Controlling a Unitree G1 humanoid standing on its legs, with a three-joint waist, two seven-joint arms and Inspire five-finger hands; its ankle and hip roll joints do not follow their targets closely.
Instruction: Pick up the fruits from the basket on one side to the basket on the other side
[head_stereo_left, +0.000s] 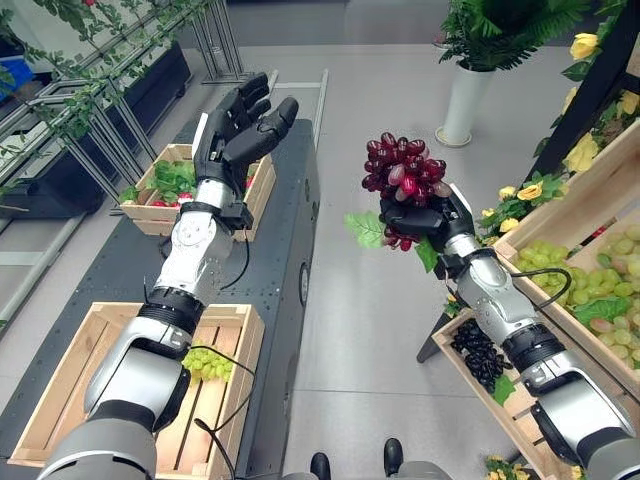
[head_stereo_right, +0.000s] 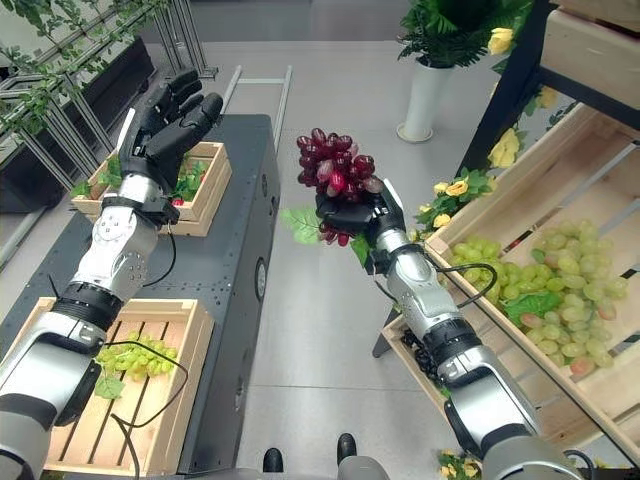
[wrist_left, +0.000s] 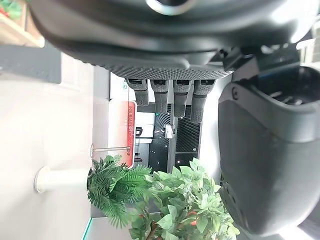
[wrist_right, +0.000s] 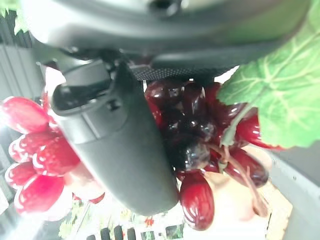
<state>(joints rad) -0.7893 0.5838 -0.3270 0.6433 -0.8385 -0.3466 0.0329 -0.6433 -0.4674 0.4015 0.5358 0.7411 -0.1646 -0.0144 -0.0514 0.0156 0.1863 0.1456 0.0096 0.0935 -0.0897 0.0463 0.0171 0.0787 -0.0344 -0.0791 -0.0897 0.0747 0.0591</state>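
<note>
Dark red grapes (head_stereo_left: 402, 170), glossy and tightly clustered, form a bunch held up in the air by the right hand (head_stereo_left: 432, 218), whose dark fingers and thumb curl round the lower part of the bunch. Some berries are almost black-purple, others a brighter crimson with a pale sheen, and one or two look pinkish. A green leaf (head_stereo_left: 366, 229) hangs from the bunch on its left side, and in the right wrist view a thin brownish stem (wrist_right: 239, 169) runs among the berries beside a second veined leaf. The bunch sits over the grey floor (head_stereo_left: 370, 330), between the dark table (head_stereo_left: 285, 250) and the tilted wooden crates on the right, touching neither. Those crates hold green grapes (head_stereo_right: 545, 285) in the upper one and a small bunch of black grapes (head_stereo_left: 478, 350) in the lower. The left hand (head_stereo_left: 240, 125) is raised over the table with fingers straight and spread, holding nothing. On the table, a near wooden crate (head_stereo_left: 70, 370) contains a bunch of green grapes (head_stereo_left: 205, 362), and a far crate (head_stereo_left: 262, 185) holds leafy greens and red produce.
</note>
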